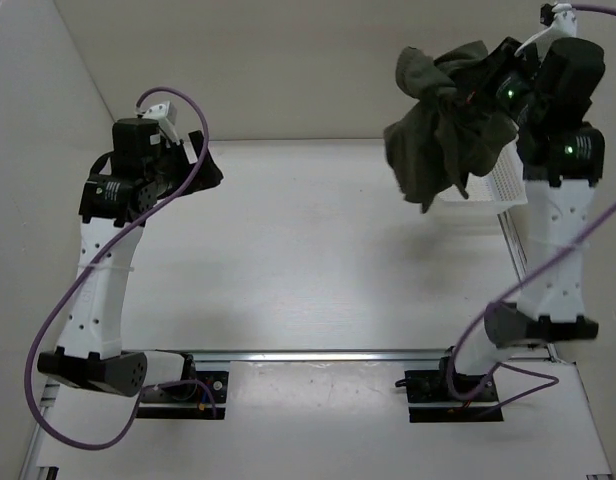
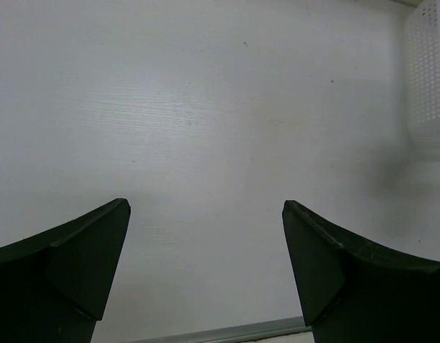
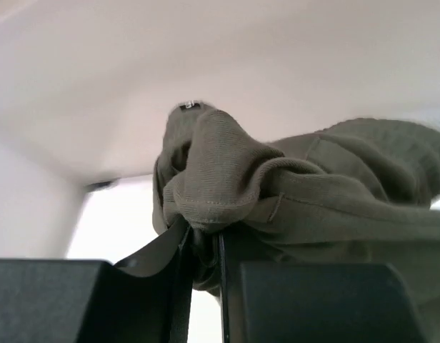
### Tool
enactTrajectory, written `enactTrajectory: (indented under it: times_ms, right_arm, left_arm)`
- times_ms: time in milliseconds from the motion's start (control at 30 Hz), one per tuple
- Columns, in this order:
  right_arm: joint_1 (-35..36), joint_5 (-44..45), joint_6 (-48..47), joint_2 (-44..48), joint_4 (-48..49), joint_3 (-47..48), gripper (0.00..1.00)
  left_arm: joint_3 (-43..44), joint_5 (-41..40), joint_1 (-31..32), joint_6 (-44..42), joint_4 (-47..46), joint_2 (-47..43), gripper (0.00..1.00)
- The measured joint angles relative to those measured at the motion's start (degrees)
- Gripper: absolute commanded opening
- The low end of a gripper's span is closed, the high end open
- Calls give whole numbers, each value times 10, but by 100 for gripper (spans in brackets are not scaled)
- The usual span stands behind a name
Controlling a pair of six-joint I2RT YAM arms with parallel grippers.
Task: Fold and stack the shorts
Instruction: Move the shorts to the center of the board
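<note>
White table (image 1: 308, 260), shorts (image 1: 438, 140) aloft (right fingers (image 3: 313, 300) pinching), partly hiding perforated basket (image 1: 503, 185)

This looks like a robotics lab test cell. A bare white desk (image 1: 318, 260) is boxed in by plain white walls (image 1: 238, 60). The left arm (image 1: 103, 280) and right arm (image 1: 553, 250) are bolted to a metal rail (image 1: 328, 355) at the near edge, trailing purple cables (image 1: 48, 330). A white perforated basket (image 1: 503, 180) sits far right.

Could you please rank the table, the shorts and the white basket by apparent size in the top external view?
1. the table
2. the shorts
3. the white basket, partly hidden, so its full size is unsure
</note>
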State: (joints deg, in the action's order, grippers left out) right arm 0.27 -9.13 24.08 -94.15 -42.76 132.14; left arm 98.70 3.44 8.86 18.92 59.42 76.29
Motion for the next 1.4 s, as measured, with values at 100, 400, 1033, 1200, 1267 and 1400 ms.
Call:
enactTrajectory:
  times_ms: [100,400,1033,1200,1267,1400]
  right_arm:
    - [65,-35,-16,97,24,-80,0]
    - [206,-12,-13,156,38,-518,86]
    - [449,178,-17,-18,9,-452,100]
    - [515,206,-33,-176,9,-342,100]
    - [535,226,-33,-223,5,-308,100]
    - [558,277,-29,-302,-8,-242,65]
  left_arm:
    - [4,-8,-3,5,14,-31,99]
    - [10,-7,-19,20,35,-66,99]
    - [-514,68,65,237,-51,-214,94]
    - [-584,63,44,359,-15,-341,98]
    - [-589,60,44,396,-5,-393,98]
    - [-581,49,44,433,5,-438,99]
